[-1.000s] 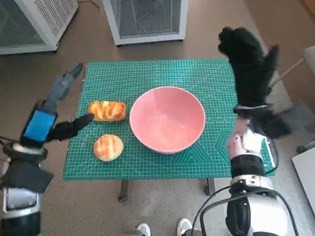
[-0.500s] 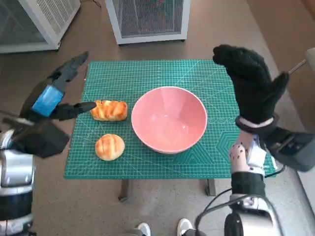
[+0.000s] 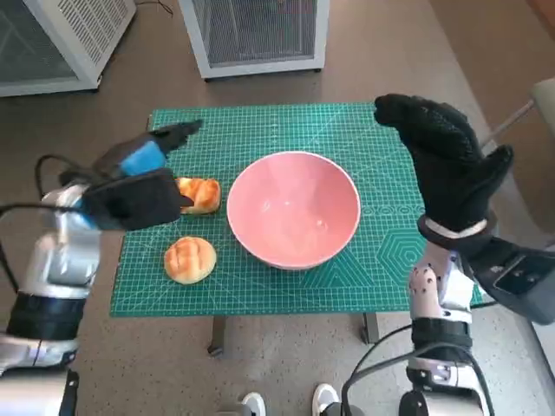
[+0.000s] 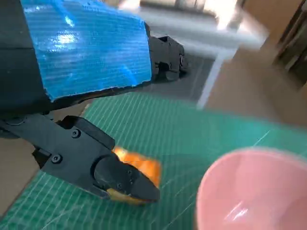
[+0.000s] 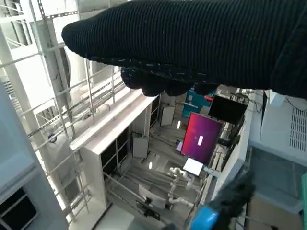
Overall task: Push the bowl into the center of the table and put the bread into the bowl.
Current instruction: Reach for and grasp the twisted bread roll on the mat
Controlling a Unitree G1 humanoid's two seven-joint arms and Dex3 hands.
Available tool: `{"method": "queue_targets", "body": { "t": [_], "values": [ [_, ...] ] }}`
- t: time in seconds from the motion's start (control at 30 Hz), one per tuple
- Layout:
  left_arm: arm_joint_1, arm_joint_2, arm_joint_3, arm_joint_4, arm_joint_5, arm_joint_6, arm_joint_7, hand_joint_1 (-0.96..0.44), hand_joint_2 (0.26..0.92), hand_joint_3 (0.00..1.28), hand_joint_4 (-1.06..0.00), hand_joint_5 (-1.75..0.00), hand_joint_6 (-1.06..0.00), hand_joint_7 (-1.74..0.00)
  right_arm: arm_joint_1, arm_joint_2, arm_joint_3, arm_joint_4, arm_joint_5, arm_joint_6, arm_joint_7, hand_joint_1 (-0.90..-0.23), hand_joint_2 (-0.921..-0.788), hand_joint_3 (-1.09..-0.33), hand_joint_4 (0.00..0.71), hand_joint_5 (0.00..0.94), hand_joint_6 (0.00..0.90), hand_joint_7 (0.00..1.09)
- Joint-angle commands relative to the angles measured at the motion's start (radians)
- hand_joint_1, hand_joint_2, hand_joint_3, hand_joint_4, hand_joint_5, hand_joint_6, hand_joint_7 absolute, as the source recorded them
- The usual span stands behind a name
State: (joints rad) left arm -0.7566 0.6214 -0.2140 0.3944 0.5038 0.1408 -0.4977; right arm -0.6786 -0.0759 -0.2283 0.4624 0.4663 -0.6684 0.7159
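A pink bowl (image 3: pixel 294 209) stands near the middle of the green cutting mat (image 3: pixel 260 130), empty. Left of it lies a long bread roll (image 3: pixel 201 194), partly covered by my left hand (image 3: pixel 139 186), which hovers over it with fingers spread and nothing held. In the left wrist view the roll (image 4: pixel 139 165) shows just under the black fingers (image 4: pixel 120 177), beside the bowl (image 4: pixel 254 191). A round bun (image 3: pixel 190 259) sits nearer the front left. My right hand (image 3: pixel 442 165) is raised high above the mat's right side, gloved fingers spread, empty.
White mesh-fronted cabinets (image 3: pixel 256 35) stand beyond the table, another (image 3: pixel 61 39) at the far left. A person's white shoes (image 3: pixel 286 403) show below the front edge. The right wrist view points up at a ceiling and shelving.
My left hand has swung in from the mat's left edge and now hangs over the long roll. The right hand stays raised, shifting slightly. Bowl and breads have not moved.
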Motion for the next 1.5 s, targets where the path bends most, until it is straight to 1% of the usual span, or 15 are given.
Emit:
{"method": "queue_targets", "body": {
  "t": [0.03,0.3,0.6,0.77,1.07,1.17,1.23,1.27,1.3,1.33,1.37,1.4,1.43,1.47,1.5],
  "values": [
    [-0.055,-0.019,-0.063,0.088,0.038,0.027,-0.031,-0.13,0.718,0.0,-0.08,0.0,-0.2,-0.07,0.031,-0.007,0.007,-0.007,-0.009,0.008,-0.013,-0.521,-0.921,-0.522,0.34,0.016,0.048,0.61],
    [-0.117,-0.058,-0.137,0.225,0.08,0.06,-0.044,-0.14,0.717,0.0,-0.08,0.0,-0.2,-0.05,0.039,-0.008,0.011,-0.013,-0.004,0.012,-0.013,-0.529,-0.921,-0.518,0.334,0.011,0.043,0.61],
    [-0.185,-0.119,-0.189,0.42,0.112,0.075,0.0,-0.16,0.717,0.0,-0.07,0.0,-0.2,-0.03,0.047,-0.008,0.019,-0.018,-0.01,0.016,-0.024,-0.525,-0.921,-0.519,0.332,0.008,0.044,0.61],
    [-0.221,-0.149,-0.212,0.536,0.123,0.068,0.037,-0.13,0.717,0.0,-0.08,0.0,-0.21,-0.02,0.054,-0.007,0.023,-0.024,-0.015,0.014,-0.032,-0.521,-0.921,-0.519,0.335,0.009,0.043,0.61],
    [-0.262,-0.191,-0.26,0.733,0.153,0.01,0.164,-0.11,0.75,0.02,-0.15,-0.03,-0.26,-0.04,0.065,-0.006,0.031,-0.04,-0.014,0.022,-0.046,-0.52,-0.921,-0.52,0.337,0.008,0.036,0.62],
    [-0.266,-0.199,-0.272,0.781,0.161,-0.02,0.225,-0.12,0.771,0.02,-0.22,-0.05,-0.31,-0.06,0.07,-0.005,0.035,-0.048,-0.014,0.026,-0.051,-0.519,-0.921,-0.52,0.337,0.008,0.037,0.62],
    [-0.256,-0.196,-0.279,0.797,0.17,-0.061,0.29,-0.11,0.801,0.03,-0.32,-0.05,-0.38,-0.07,0.076,-0.004,0.037,-0.055,-0.012,0.03,-0.052,-0.519,-0.921,-0.519,0.338,0.008,0.038,0.62],
    [-0.252,-0.194,-0.283,0.802,0.174,-0.079,0.316,-0.1,0.826,0.04,-0.43,-0.1,-0.45,-0.1,0.078,-0.004,0.038,-0.058,-0.011,0.032,-0.053,-0.522,-0.921,-0.518,0.338,0.008,0.038,0.62],
    [-0.246,-0.189,-0.289,0.808,0.181,-0.106,0.353,-0.1,0.837,0.04,-0.48,-0.11,-0.47,-0.1,0.081,-0.004,0.039,-0.061,-0.009,0.034,-0.054,-0.523,-0.921,-0.517,0.338,0.008,0.038,0.62],
    [-0.243,-0.186,-0.293,0.814,0.186,-0.124,0.378,0.0,0.854,0.05,-0.5,-0.35,-0.52,-0.12,0.083,-0.004,0.041,-0.064,-0.009,0.035,-0.055,-0.523,-0.921,-0.517,0.339,0.008,0.038,0.62],
    [-0.243,-0.184,-0.296,0.821,0.187,-0.136,0.392,0.12,0.878,0.1,-0.52,-0.71,-0.59,-0.15,0.084,-0.004,0.042,-0.067,-0.009,0.036,-0.056,-0.524,-0.921,-0.517,0.339,0.008,0.038,0.62],
    [-0.238,-0.178,-0.299,0.825,0.189,-0.16,0.417,0.21,0.893,0.13,-0.54,-0.94,-0.63,-0.17,0.087,-0.003,0.043,-0.07,-0.009,0.038,-0.057,-0.525,-0.921,-0.517,0.339,0.008,0.038,0.62],
    [-0.232,-0.169,-0.302,0.827,0.192,-0.187,0.446,0.17,0.899,0.13,-0.54,-1.01,-0.62,-0.39,0.089,-0.003,0.043,-0.074,-0.009,0.04,-0.058,-0.525,-0.921,-0.516,0.339,0.008,0.038,0.62],
    [-0.229,-0.163,-0.304,0.83,0.195,-0.207,0.467,0.11,0.907,0.14,-0.54,-1.15,-0.6,-0.66,0.091,-0.003,0.044,-0.077,-0.008,0.042,-0.059,-0.525,-0.921,-0.516,0.339,0.007,0.038,0.62],
    [-0.226,-0.156,-0.307,0.83,0.197,-0.225,0.488,0.07,0.912,0.14,-0.55,-1.26,-0.61,-0.79,0.093,-0.003,0.044,-0.08,-0.008,0.044,-0.061,-0.525,-0.921,-0.516,0.339,0.007,0.038,0.62]
  ]
}}
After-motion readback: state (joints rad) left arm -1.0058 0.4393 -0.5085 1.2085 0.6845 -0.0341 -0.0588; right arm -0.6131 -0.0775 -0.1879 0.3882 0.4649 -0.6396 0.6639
